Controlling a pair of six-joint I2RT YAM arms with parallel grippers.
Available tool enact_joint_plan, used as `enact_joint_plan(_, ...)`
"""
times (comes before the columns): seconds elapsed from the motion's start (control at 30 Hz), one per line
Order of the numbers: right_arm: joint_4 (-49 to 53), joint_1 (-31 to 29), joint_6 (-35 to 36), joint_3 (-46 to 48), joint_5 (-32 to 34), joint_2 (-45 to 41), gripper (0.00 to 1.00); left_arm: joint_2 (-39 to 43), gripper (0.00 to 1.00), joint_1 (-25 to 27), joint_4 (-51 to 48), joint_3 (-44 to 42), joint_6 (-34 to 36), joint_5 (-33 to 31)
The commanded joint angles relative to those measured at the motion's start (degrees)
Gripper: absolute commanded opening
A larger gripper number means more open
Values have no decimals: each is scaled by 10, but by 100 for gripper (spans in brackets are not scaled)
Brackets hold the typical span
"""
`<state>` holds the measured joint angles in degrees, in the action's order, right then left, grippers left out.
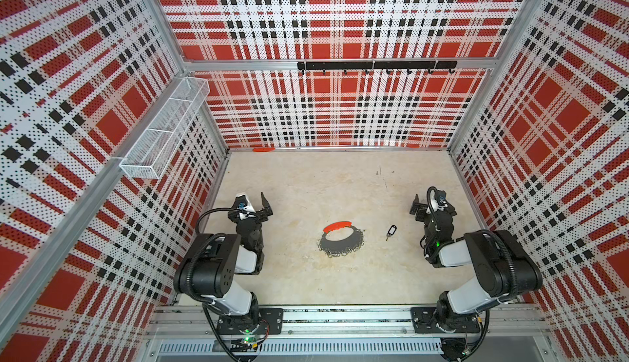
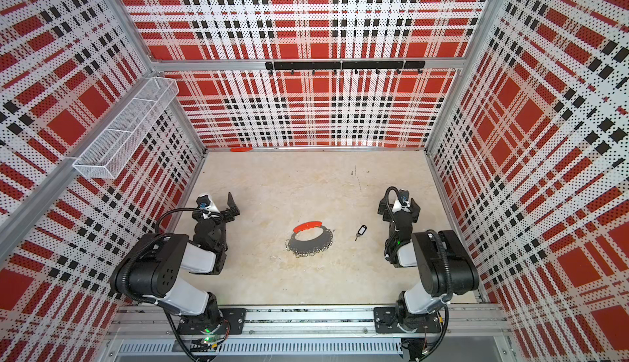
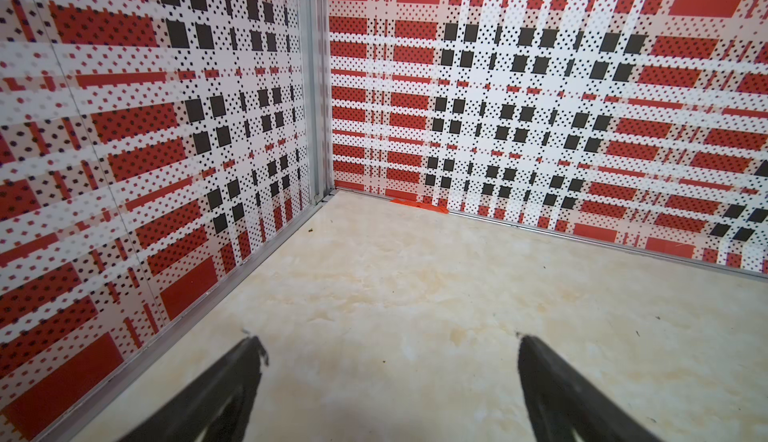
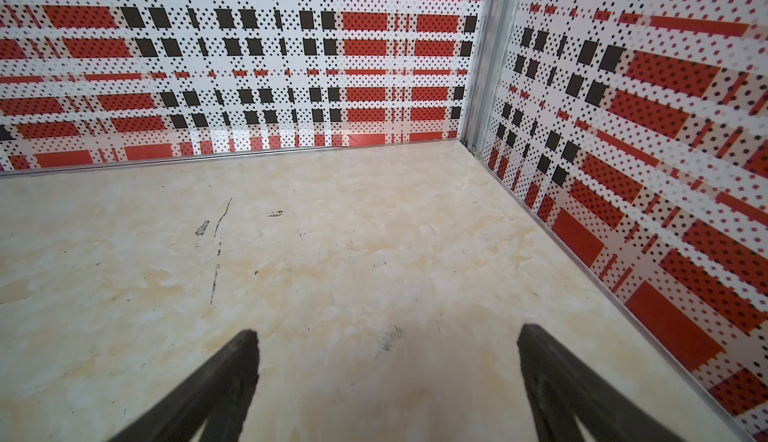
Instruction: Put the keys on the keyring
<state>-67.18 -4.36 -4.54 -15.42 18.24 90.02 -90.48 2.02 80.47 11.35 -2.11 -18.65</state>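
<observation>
The keyring point(image 1: 337, 227) point(image 2: 307, 226), a thin metal hoop with a red-orange curved segment and many small silver rings, lies flat mid-table in both top views. The keys point(image 1: 390, 232) point(image 2: 360, 232), a small silver key on a black-framed tag, lie just right of it, apart from the hoop. My left gripper point(image 1: 255, 207) point(image 2: 221, 207) point(image 3: 388, 344) hangs open near the left wall, well left of the hoop. My right gripper point(image 1: 432, 205) point(image 2: 399, 207) point(image 4: 386, 336) is open and empty, right of the keys and farther back. Neither wrist view shows the keys or keyring.
A lone red-orange strip point(image 1: 263, 150) point(image 3: 419, 206) lies against the back wall at the left. A white mesh basket point(image 1: 163, 129) hangs on the left wall, and a black hook rail point(image 1: 376, 66) runs along the back wall. Plaid walls enclose the beige table point(image 1: 306, 190) on three sides.
</observation>
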Motion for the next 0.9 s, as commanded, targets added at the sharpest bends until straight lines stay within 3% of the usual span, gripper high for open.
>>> enact_joint_plan(0.0, -16, 2, 3, -2, 0, 4, 100, 2, 98, 2, 9, 2, 5, -4)
enact_joint_plan(0.73, -20, -1, 8, 1, 3, 4, 100, 3, 98, 14, 27, -8, 15, -19)
enact_joint_plan(0.83, -66, -34, 31, 22, 64, 4, 100, 6, 98, 28, 67, -30, 26, -41)
enact_joint_plan(0.87, -123, -42, 40, 44, 79, 7, 100, 12, 98, 31, 82, -39, 29, -51)
